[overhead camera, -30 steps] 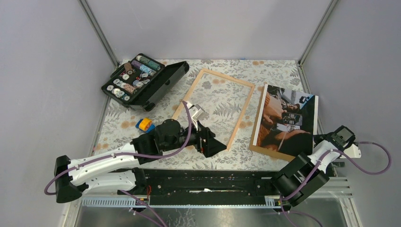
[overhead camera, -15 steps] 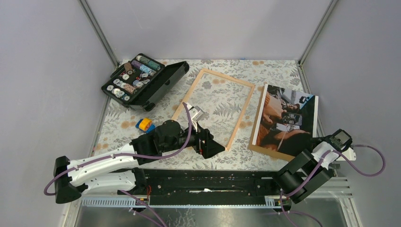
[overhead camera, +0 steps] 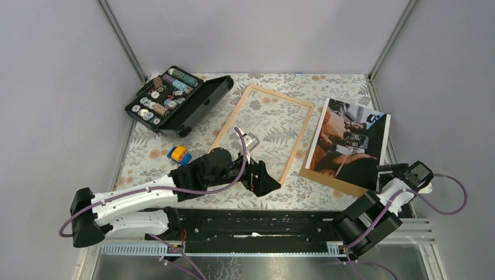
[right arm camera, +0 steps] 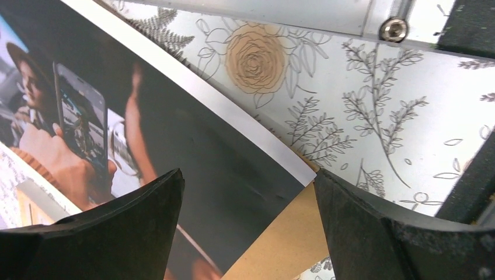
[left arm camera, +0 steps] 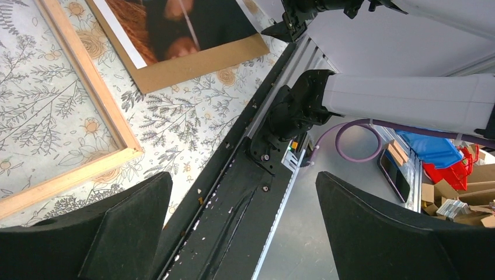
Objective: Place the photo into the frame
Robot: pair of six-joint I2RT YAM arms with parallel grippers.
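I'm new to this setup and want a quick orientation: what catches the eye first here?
The pale wooden frame lies at the table's middle with the cloth showing through it. Just right of it, the dark, orange-toned photo rests on a brown backing board. The right gripper is open at the photo's near corner, and an open black case of small items sits at the far left.
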